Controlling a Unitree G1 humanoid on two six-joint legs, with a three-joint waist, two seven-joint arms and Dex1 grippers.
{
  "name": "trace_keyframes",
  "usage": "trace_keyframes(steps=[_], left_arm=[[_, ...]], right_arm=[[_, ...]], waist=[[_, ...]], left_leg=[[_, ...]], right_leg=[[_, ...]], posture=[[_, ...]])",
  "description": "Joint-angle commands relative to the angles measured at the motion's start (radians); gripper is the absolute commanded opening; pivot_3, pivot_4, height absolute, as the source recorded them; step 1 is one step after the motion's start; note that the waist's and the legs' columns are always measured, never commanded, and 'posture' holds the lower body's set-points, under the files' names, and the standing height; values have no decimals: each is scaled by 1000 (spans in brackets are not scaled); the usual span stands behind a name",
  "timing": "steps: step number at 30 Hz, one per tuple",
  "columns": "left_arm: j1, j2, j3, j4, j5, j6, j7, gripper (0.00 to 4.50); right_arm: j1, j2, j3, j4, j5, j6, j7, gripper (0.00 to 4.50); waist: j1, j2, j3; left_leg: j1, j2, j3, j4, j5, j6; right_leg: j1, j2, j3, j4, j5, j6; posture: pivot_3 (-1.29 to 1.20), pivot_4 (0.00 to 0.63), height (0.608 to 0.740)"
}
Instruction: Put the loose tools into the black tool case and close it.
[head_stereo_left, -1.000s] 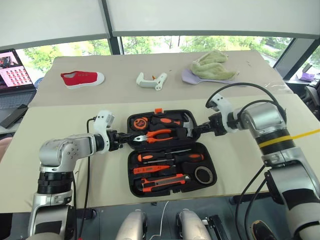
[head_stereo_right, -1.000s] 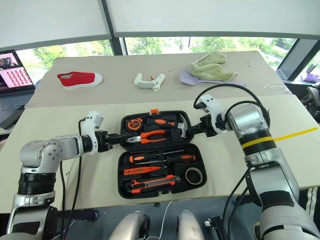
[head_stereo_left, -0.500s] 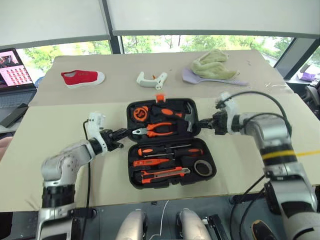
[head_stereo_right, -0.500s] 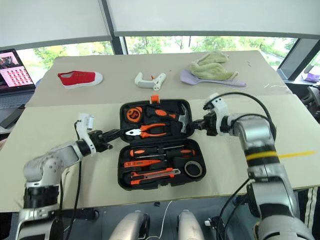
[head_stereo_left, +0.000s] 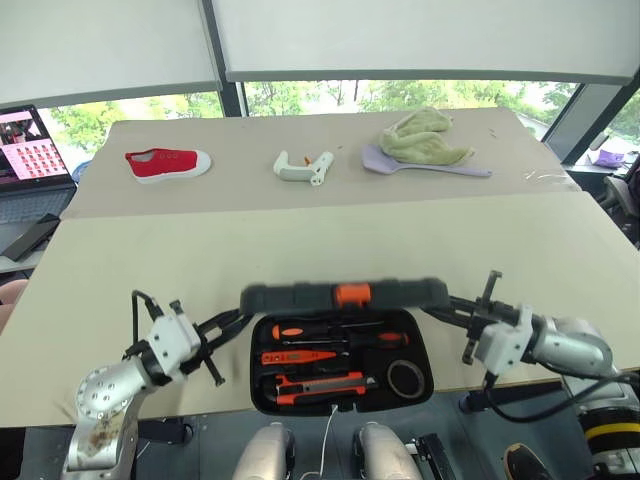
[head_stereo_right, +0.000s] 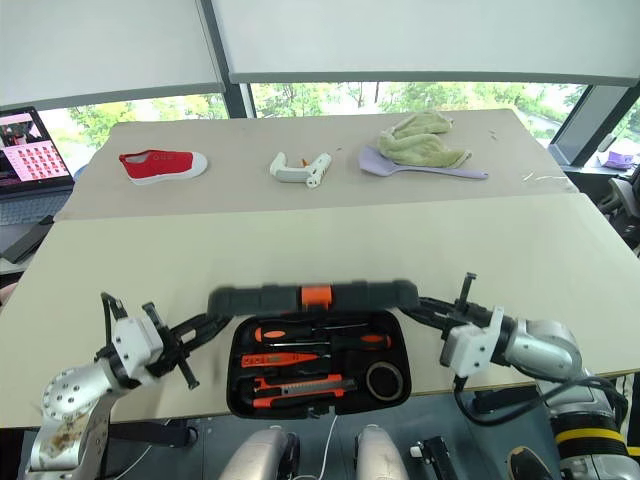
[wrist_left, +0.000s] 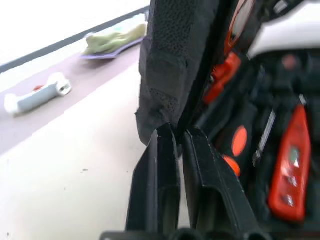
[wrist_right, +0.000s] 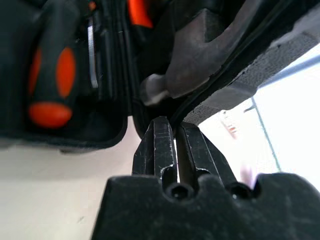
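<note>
The black tool case (head_stereo_left: 340, 345) is seen at the near edge of the tan table (head_stereo_left: 120, 260), with its lid (head_stereo_left: 345, 295) raised on edge above the lower half, the small orange latch (head_stereo_left: 352, 294) showing at the middle of the lid's rim. In the head views the lower half is shown filled: two black-and-orange screwdrivers (head_stereo_left: 335, 334), a slim orange tester screwdriver (head_stereo_left: 300, 356), an orange-black utility knife (head_stereo_left: 320, 380) and a small dark tape roll (head_stereo_left: 403, 378) are lying in their slots. The left gripper (head_stereo_left: 232, 322) is placed at the lid's left end and the right gripper (head_stereo_left: 440, 307) at its right end. What the head views leave unclear is given by the wrist views: in the left wrist view the two fingers (wrist_left: 165, 170) are seen nearly closed, pinched on the lid's corner edge, and in the right wrist view the fingers (wrist_right: 162, 145) are likewise clenched on the lid's rim, with a hammer head (wrist_right: 200, 70) visible inside the lid. Farther back on the table, a red shoe (head_stereo_left: 167, 162), a white handle-shaped object (head_stereo_left: 303, 165) and a green cloth (head_stereo_left: 425, 135) on a purple spatula (head_stereo_left: 420, 165) are seen in the head views.
</note>
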Motion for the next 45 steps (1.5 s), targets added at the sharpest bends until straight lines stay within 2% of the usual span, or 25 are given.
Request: trace_keyframes(steps=[1,2,3,4,7,10,13,16,17,20,21,27,32,35,38,45], left_arm=[[64,35,14,43,15,-74,0,1979],[74,55,40,65,-4,-89,-12,2306],[72,81,59,95,8,-118,-12,2353],[59,99,81,122,14,-123,4,2353],[1,158,101,211,18,-119,18,2353],[-56,184,101,239,-44,-33,16,2353],[-121,211,67,244,-70,49,-16,2353],[-222,224,13,233,-91,157,-37,1637],[-259,222,-16,229,-90,188,-50,1150],[-351,218,-104,233,-62,243,-95,161],[-371,218,-127,239,-53,261,-104,29],[-481,197,-222,317,0,309,-118,29],[-453,217,-235,302,-4,358,-143,29],[-418,225,-215,286,-9,389,-121,29],[-348,198,-157,200,-77,447,-70,29],[-253,171,-88,64,-112,499,26,29]], right_arm=[[54,-65,69,53,-28,2,18,1363],[64,-85,48,64,-26,-11,-5,1666],[72,-104,27,75,-23,-29,-27,2193],[80,-121,8,84,-15,-31,-44,2362],[110,-162,-30,106,17,-13,-83,3298],[205,-223,-10,16,190,141,-4,3298],[354,-309,6,-165,416,328,127,2527],[510,-389,-3,-370,576,556,215,1543],[550,-406,4,-430,587,613,230,1116],[619,-422,36,-572,566,725,248,169],[626,-416,45,-608,556,763,245,35],[494,-293,145,-746,475,959,168,35],[322,-145,174,-720,380,978,101,35],[219,-63,166,-668,348,984,74,35],[63,15,172,-543,301,994,40,35],[-60,57,180,-363,246,963,72,35]], waist=[[0,-1,0],[0,-2,-1],[3,-2,-1],[4,-1,-1],[11,0,-1],[17,0,-1],[15,0,-1],[15,0,-1],[15,0,-1],[16,0,-1],[16,0,-1],[10,-1,0],[4,-3,1],[-1,-3,1],[-7,-4,2],[10,-4,2]], left_leg=[[0,0,0,0,0,0],[0,1,0,0,0,0],[0,1,0,-1,0,1],[-1,1,-1,-1,0,1],[0,0,0,0,0,1],[-1,0,0,0,0,1],[-2,1,0,0,-1,1],[-3,2,-2,-1,-1,1],[-3,2,-2,-1,-1,1],[-3,2,-2,0,-1,1],[-3,1,-2,0,-1,1],[-5,0,-2,0,-1,1],[-5,0,-2,0,-1,1],[-5,0,-2,0,0,1],[-5,0,-2,0,0,1],[-12,0,-3,1,0,0]], right_leg=[[0,0,0,0,0,0],[-1,1,0,0,-1,0],[-1,1,0,0,-1,-1],[-2,1,-1,1,-1,-1],[-2,0,0,2,-1,-1],[-2,0,-1,1,-1,0],[-2,0,-1,1,-1,0],[-2,-4,-1,1,-1,0],[-2,-4,-1,2,-1,0],[-2,0,-2,2,-1,1],[-2,0,-2,1,-1,1],[-4,2,-1,2,-1,1],[-5,3,-1,2,-1,2],[-6,3,-1,3,-1,2],[-7,2,-1,4,-1,2],[-16,1,-1,7,-1,1]], posture=[[0,150,740],[0,150,740],[0,150,740],[0,150,740],[0,150,740],[0,150,740],[0,150,740],[0,150,740],[0,150,740],[0,150,740],[0,150,740],[0,150,740],[0,150,740],[0,150,740],[0,150,740],[0,150,740]])
